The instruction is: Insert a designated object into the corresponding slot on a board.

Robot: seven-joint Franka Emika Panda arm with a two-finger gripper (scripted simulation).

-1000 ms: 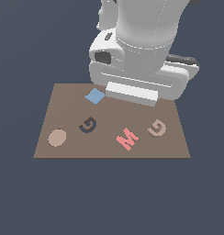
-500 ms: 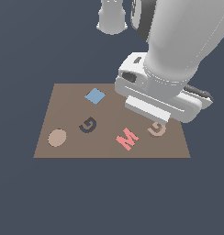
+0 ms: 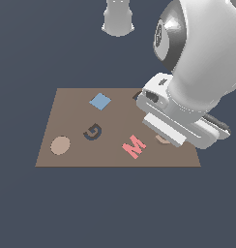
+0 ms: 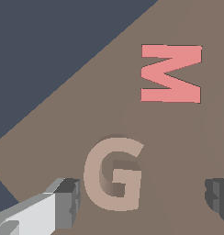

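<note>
- One step is in hand, by my reading: the approach to the grasp, with nothing lifted yet.
- The tan G piece [image 4: 114, 173] lies flat on the board [image 3: 71, 111], near the board's edge on the exterior view's right, just beside the red M [image 3: 134, 146]. In the exterior view only a sliver of it shows under the arm.
- The end effector [image 4: 143, 195] hangs over the piece with its fingers spread wide apart, one on each side of the G; neither finger appears to touch it, and nothing is held.
- The G-shaped slot [image 3: 92, 131] sits well apart from the piece, toward the exterior view's left, between the tan round disc [image 3: 60, 145] and the M.
- Next, I judge, the fingers need to come down around the G and close on its flat sides, then lift and carry it across to the slot.
- The piece has no marked long axis; it is about as wide as tall. How its opening compares with the slot's cannot be told across the two views, so some turning may be needed before it drops in.
</note>
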